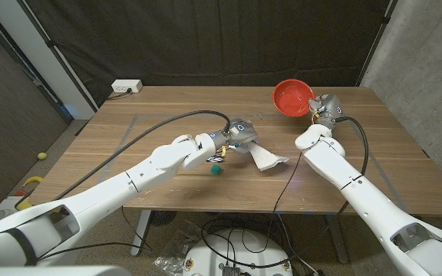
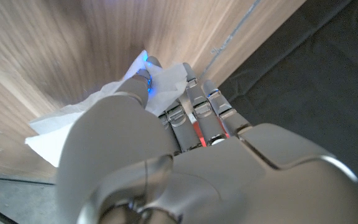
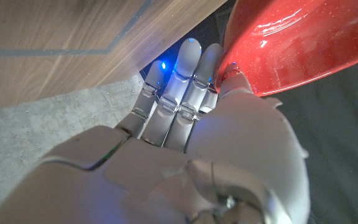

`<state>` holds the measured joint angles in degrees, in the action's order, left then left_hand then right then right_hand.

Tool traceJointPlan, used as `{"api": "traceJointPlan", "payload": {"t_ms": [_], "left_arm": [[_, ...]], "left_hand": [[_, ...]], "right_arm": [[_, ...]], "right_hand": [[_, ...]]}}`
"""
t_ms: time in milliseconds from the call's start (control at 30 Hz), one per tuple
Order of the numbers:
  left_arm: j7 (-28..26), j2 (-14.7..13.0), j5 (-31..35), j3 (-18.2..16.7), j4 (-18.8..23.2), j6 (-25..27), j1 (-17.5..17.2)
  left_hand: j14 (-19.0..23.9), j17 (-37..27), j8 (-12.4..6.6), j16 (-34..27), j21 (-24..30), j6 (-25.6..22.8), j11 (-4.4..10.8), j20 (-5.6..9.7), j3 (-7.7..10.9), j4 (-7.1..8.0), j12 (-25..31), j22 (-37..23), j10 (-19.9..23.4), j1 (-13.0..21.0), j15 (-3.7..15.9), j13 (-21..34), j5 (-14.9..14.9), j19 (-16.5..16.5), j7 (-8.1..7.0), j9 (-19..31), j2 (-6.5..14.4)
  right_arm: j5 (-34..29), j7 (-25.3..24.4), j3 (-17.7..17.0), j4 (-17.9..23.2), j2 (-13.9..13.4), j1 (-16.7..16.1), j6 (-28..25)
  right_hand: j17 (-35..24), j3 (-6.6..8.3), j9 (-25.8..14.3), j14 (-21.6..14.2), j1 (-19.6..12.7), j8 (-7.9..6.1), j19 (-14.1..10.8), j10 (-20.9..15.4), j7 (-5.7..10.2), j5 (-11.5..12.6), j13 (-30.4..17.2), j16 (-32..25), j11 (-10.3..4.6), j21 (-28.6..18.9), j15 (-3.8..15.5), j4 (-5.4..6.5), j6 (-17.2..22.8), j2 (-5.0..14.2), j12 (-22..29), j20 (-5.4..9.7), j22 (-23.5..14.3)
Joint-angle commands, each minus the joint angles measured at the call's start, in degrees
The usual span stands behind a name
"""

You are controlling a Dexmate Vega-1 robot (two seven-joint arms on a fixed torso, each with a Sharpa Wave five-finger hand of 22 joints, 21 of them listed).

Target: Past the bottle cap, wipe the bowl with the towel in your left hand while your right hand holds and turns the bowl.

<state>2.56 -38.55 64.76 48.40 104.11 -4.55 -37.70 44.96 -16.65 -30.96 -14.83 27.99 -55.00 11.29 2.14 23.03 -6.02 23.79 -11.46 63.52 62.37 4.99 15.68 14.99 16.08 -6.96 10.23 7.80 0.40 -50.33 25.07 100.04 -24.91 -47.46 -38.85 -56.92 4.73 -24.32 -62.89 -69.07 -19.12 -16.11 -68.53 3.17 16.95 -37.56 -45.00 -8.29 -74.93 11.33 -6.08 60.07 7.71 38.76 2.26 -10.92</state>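
Observation:
My right hand (image 1: 322, 106) holds the red bowl (image 1: 291, 98) by its rim, lifted and tilted above the table's far right part. In the right wrist view the glossy red bowl (image 3: 303, 43) sits against my right hand (image 3: 185, 124). My left hand (image 1: 240, 136) grips the white towel (image 1: 267, 159) near the table's middle, and the cloth hangs down onto the wood. The towel (image 2: 98, 106) bunches around my left hand's fingers (image 2: 191, 99) in the left wrist view. A small green bottle cap (image 1: 217, 170) lies on the table just nearer than my left hand.
A white power strip (image 1: 126, 87) sits at the table's far left corner. Black cables (image 1: 167, 123) run along both arms. Dark curtains hang behind the wooden table (image 1: 167, 146), and a concrete wall stands at the right.

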Motion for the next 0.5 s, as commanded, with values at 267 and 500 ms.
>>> {"api": "traceJointPlan", "payload": {"t_ms": [267, 500], "left_arm": [[-25.1, 2.3, -6.2, -4.5, -2.2, 8.3, -6.3], [-40.8, 5.4, -9.2, -4.8, -7.9, 7.3, -6.8]], "left_hand": [[2.0, -0.7, -0.33, 0.4, 0.8, -3.2, 0.06, 0.78, 0.82, -0.19, 1.6, -0.1, 1.1, 1.3, 8.52, 1.2, -0.7, 1.0, 0.8, 0.4, 0.2], [4.1, -1.6, -0.16, -0.1, 1.6, -4.0, 0.05, 1.78, 0.59, -0.6, 2.5, -0.2, 1.7, 1.9, 8.83, 1.8, -1.3, 2.4, 0.92, 0.3, -0.4]], "right_arm": [[13.3, 6.5, -7.8, 2.1, 0.2, -4.6, 11.3], [18.0, 8.4, -9.4, 2.8, -0.3, -6.2, 14.3]], "right_hand": [[-0.4, -0.32, -0.6, -0.4, -0.4, 0.25, 0.2, -0.6, 0.41, -0.1, -0.2, 0.4, 0.05, -0.5, 1.91, -0.3, 1.4, 0.64, -0.5, 5.96, -0.1], [-0.6, -0.3, -0.7, -0.5, -0.5, 0.47, 0.2, -0.5, 0.38, -0.1, -0.5, 0.3, 0.17, -0.7, 1.91, -0.35, 1.3, 0.65, -0.5, 5.92, -0.1]]}}
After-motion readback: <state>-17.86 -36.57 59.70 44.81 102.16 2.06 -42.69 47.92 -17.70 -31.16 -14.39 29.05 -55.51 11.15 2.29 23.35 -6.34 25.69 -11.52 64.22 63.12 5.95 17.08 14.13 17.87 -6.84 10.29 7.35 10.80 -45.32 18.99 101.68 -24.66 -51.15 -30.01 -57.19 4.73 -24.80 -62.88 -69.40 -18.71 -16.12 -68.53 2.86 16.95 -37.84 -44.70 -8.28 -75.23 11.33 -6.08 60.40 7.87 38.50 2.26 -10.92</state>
